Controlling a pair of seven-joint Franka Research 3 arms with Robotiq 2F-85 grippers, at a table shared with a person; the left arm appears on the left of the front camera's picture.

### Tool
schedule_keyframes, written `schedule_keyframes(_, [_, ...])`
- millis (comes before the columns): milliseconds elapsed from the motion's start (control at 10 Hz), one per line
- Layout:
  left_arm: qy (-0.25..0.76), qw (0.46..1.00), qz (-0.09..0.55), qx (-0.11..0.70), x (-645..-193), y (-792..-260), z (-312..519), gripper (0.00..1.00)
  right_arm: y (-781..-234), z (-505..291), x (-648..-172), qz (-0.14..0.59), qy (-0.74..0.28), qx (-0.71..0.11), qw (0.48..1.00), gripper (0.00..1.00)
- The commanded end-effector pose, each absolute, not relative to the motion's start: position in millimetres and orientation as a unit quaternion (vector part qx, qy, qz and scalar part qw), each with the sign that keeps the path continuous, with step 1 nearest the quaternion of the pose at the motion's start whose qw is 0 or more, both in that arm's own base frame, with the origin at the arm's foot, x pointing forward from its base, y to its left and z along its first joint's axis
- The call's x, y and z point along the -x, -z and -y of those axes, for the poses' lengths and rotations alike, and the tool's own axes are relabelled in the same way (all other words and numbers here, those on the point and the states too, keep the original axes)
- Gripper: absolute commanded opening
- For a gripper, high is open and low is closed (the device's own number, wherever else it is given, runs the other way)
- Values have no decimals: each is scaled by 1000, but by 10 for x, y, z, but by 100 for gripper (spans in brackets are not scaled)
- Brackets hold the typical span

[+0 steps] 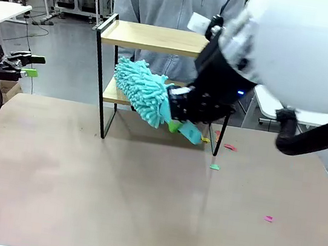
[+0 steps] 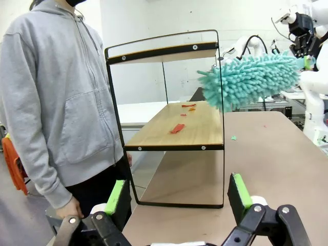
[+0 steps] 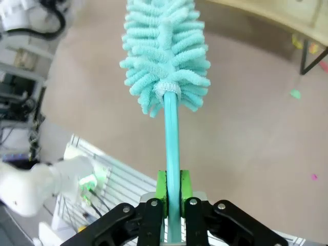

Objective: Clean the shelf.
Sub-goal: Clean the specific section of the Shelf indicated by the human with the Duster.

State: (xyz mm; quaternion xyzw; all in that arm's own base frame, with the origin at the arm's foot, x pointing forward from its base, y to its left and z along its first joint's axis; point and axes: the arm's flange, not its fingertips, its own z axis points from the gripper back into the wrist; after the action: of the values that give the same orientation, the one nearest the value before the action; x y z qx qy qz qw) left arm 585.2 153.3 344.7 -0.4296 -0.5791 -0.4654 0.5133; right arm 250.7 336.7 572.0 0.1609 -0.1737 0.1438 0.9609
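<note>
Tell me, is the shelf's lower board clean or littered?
Littered: several red scraps lie on the lower board of the shelf, seen from the left wrist.

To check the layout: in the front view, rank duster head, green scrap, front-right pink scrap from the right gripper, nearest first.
1. Duster head, just left of the right gripper.
2. Green scrap, on the table, rightward.
3. Pink scrap, farther right, nearer the camera.
</note>
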Motion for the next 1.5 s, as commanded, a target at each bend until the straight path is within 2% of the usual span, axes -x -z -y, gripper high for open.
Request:
schedule_keyframes(0, [468,512,582,425,-5836,-3475,-1522,100,-5763,-3675,-2674,193,-78,-134,969,13])
schedule_keyframes(800, [468,512,582,425,-5836,-3475,-1522,100,-5566,-4844,-3492,231,28,-117,966,13])
schedule_keyframes(1400, [468,512,582,425,-5836,-3475,-1522,100,-5403,-5376,-3878,254,49,-116,959,13])
